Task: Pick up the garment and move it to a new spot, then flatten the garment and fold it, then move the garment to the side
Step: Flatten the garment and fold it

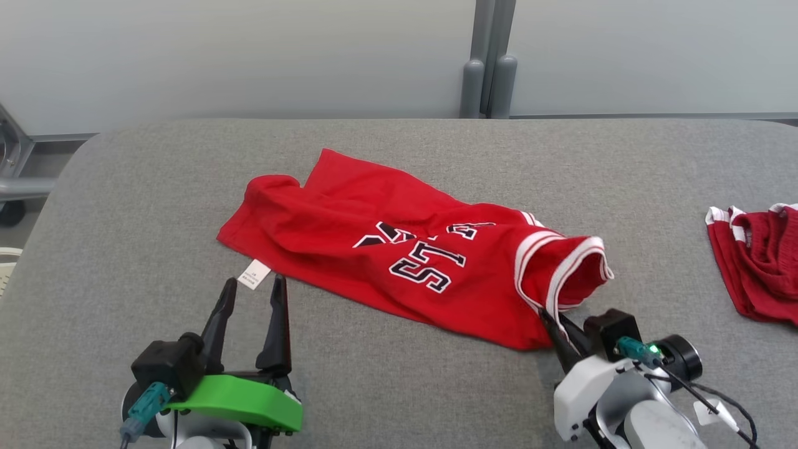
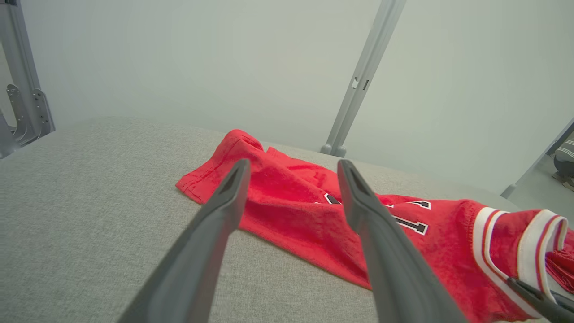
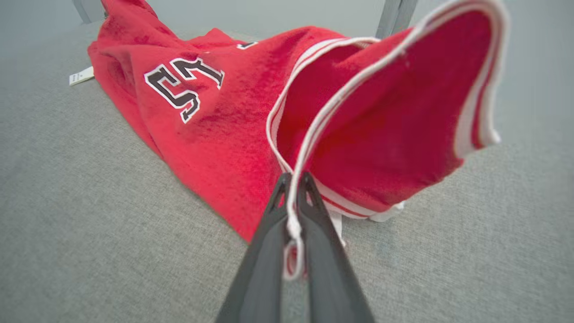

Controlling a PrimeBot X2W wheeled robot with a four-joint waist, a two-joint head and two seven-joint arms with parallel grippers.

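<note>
Head view: the shirt (image 1: 399,249) lies lengthwise left-to-right across the tabletop (image 1: 124,206), trimmed end toward the right pincer (image 1: 548,315); left wrist: left pincer (image 2: 293,163) spread wide, just short of the shirt; right wrist: right pincer clamped on the white trim (image 3: 293,211).

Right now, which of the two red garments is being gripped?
The bright red lettered jersey mid-table: the right gripper pinches its white-trimmed edge. The darker garment lies apart, untouched.
</note>
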